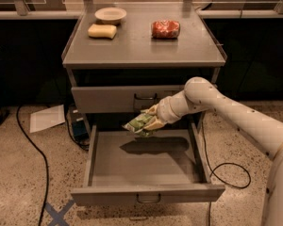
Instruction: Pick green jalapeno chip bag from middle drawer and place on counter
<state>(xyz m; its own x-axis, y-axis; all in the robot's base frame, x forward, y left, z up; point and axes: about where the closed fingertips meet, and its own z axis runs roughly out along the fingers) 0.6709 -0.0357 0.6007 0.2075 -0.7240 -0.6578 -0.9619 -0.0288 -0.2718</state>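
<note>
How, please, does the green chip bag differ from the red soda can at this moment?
The green chip bag is green and white; the red soda can is red-orange. The green chip bag hangs tilted in the end effector, above the open drawer; the red soda can lies flat on the counter, untouched. Only the green one is a snack bag.

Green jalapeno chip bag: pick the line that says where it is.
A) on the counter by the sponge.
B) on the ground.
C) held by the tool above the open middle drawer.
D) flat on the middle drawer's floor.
C: the tool grips the green jalapeno chip bag in the air over the open middle drawer, clear of its floor.
</note>
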